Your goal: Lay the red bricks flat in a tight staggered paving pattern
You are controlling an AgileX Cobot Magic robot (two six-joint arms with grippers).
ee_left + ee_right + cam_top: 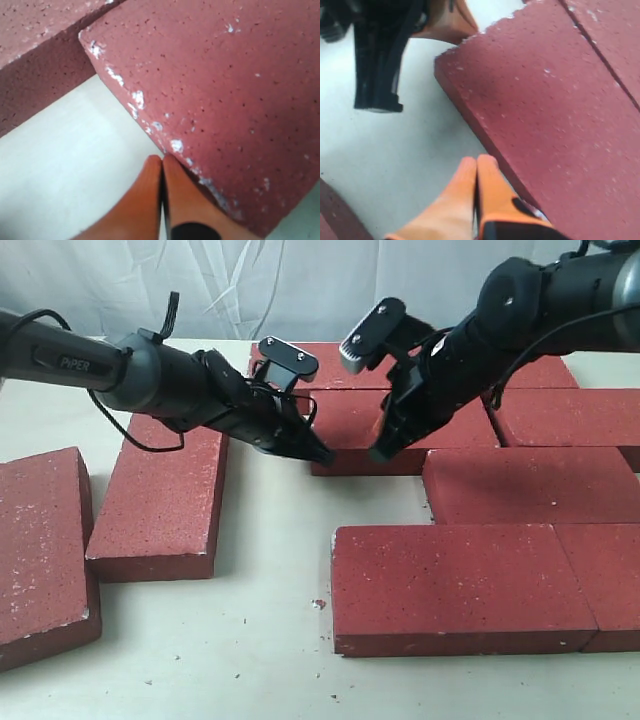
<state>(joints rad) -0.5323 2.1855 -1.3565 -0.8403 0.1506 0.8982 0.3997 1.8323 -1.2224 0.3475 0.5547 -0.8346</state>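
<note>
Left arm (150,375): dark grey tubular casing, white "PIPER" lettering, thin black cable (170,312) looping off it.
Right arm (560,290): black rounded casing, round joint cap with centre screw.
Left camera block (288,358): flat, black, two screws.
Right camera block (370,333): black face, silver-grey edge, small screws.
Left claw (322,455): black housing, tapered orange fingers (145,200).
Right claw (380,452): black housing, orange fingers (457,200), black patch.

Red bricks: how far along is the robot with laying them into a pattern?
Most of it looks done. The bricks on the right already lie flat in offset rows. In hand: the left gripper, shut, is at the left end of the middle brick, apparently nudging it; the right gripper, also shut, is raised clear. To do: two loose bricks on the left sit apart from the pattern.
</note>
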